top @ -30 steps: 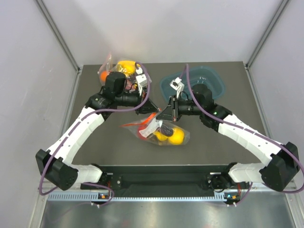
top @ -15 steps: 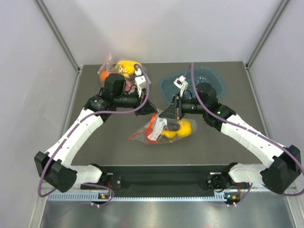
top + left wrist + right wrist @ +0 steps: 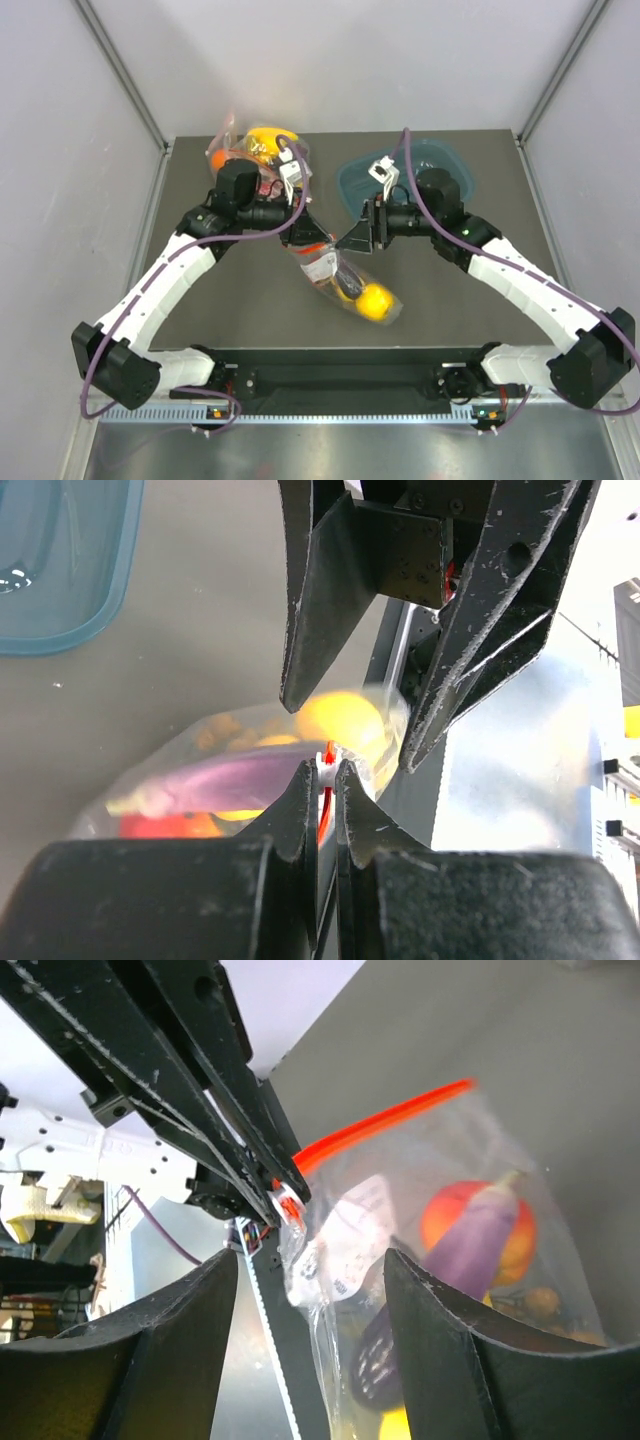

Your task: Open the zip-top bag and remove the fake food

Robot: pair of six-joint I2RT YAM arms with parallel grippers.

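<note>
Left gripper (image 3: pixel 305 238), jaws clamped on the zip-top bag (image 3: pixel 345 285) — fake food (image 3: pixel 375 301) inside, right gripper (image 3: pixel 352 240), jaws apart

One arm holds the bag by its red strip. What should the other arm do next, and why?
Probably the right gripper should close its open jaws on the bag just below the red strip. The left gripper is shut on that strip, the bag hangs from it with the toys inside, so a second grip looks needed to pull it open.
</note>
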